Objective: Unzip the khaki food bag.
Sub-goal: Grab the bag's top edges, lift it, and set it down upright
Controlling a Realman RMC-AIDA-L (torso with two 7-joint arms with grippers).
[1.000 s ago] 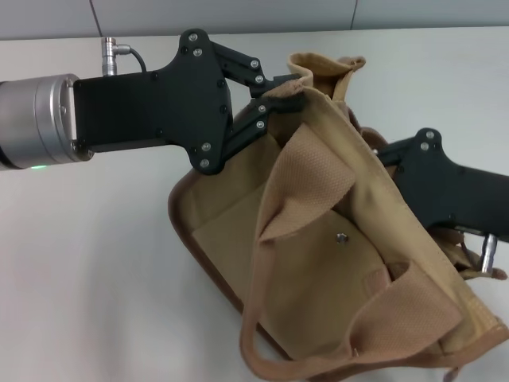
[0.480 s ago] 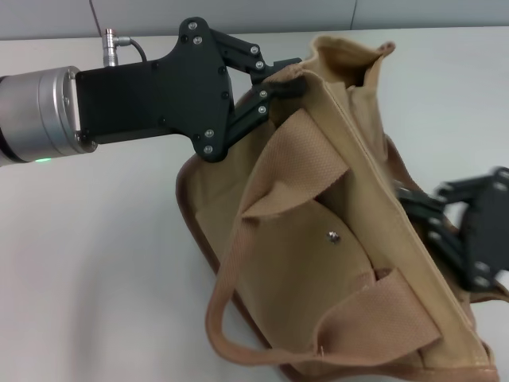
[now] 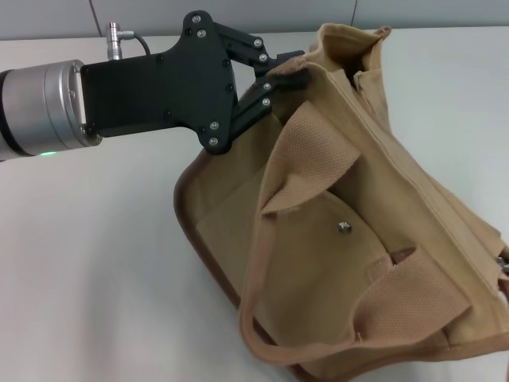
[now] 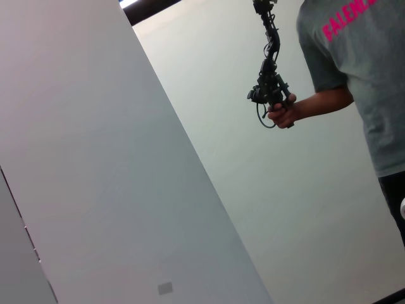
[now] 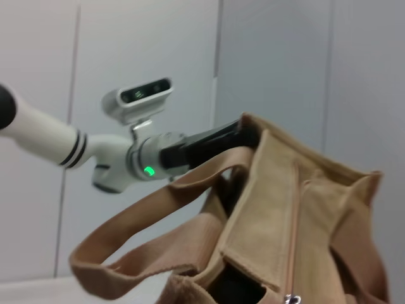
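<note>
Since a moment earlier the right claw had slipped from sight beside the khaki food bag on the tabletop, its zipper seemingly drawn back, while the left claw pinched the bag's top corner.

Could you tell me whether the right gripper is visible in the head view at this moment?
No, only the left gripper, clamped on the khaki food bag, shows there.

Head view: you see even, bright overhead light; the khaki food bag casts a soft shadow on the counter at lower left. Its lower right edge is slightly soft.
</note>
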